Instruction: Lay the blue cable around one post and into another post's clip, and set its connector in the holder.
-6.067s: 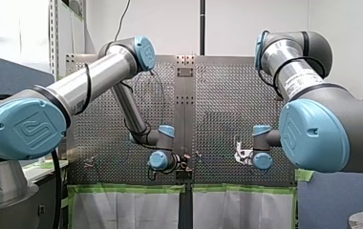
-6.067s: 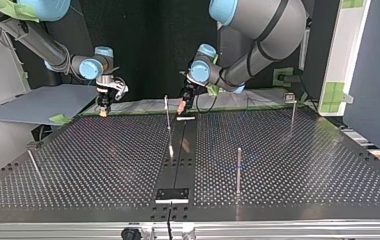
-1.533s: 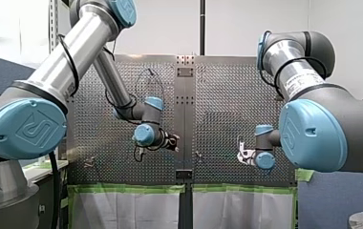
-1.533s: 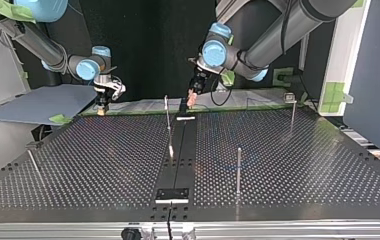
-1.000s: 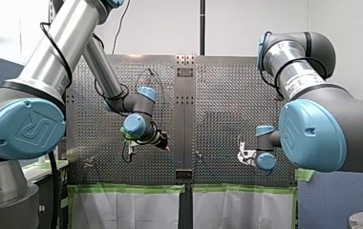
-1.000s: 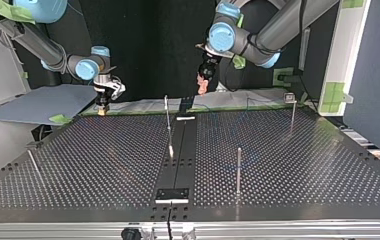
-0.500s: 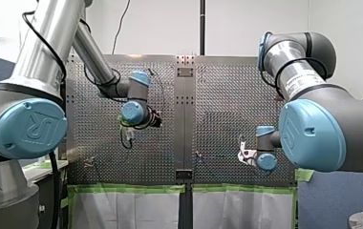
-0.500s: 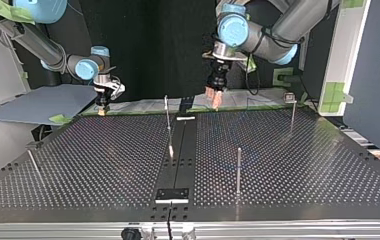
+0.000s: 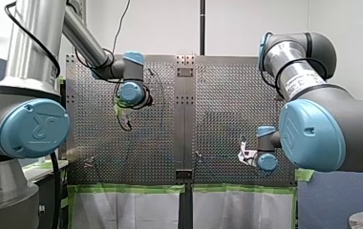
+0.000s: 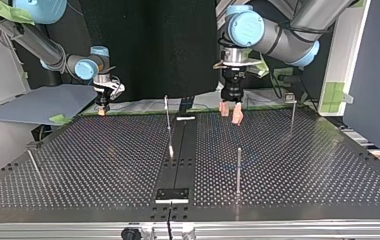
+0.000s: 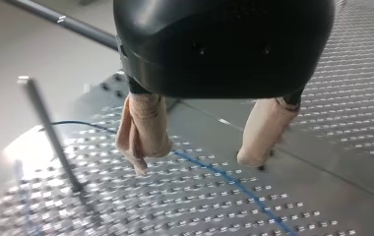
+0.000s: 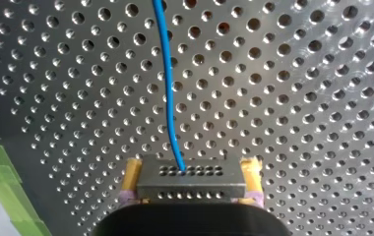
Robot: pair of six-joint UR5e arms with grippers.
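My right gripper [image 12: 191,173] is shut with its yellow pads on a grey connector [image 12: 191,186]. The blue cable [image 12: 168,83] runs out of the connector and away over the perforated plate. In the top view that gripper [image 10: 101,111] hangs low at the far left edge of the table. My left gripper [image 10: 230,114] stands open over the far edge, right of the dark centre strip, its beige fingers [image 11: 143,132] empty. A stretch of blue cable [image 11: 224,176] lies on the plate under them. A thin post [image 11: 49,130] stands beside that gripper.
Metal posts rise from the table in the top view: one near the centre strip [image 10: 167,120], one nearer the front [image 10: 238,170], one at the far right [image 10: 292,115]. A black holder [image 10: 172,194] sits on the strip near the front edge.
My left arm has swung away from the centre strip towards the top view's right and lifted, its open gripper now pointing down at the plate. My right arm has barely moved.
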